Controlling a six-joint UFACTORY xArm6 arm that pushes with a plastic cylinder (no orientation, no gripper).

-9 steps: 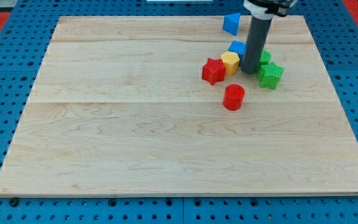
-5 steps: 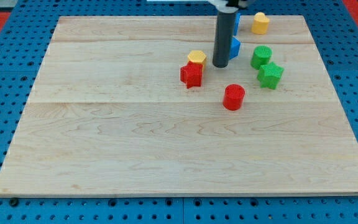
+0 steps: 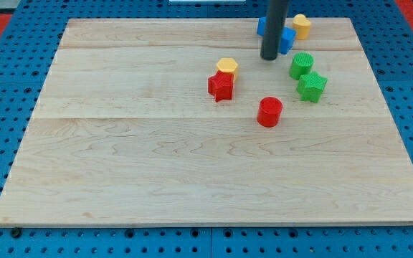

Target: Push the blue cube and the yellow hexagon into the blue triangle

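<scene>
My tip rests on the board near the view's top right. The rod hides part of the blue cube, which sits just up and right of the tip. The blue triangle shows only as a sliver left of the rod, close against the cube. The yellow hexagon lies to the left of the tip, apart from it, touching the top of a red star.
A second yellow block sits right of the blue cube at the top edge. A green cylinder and a green star lie right of the tip. A red cylinder lies below it.
The tip first swept left, shoving the yellow hexagon and red star left. It then moved up and right, carrying the blue cube up to the blue triangle.
</scene>
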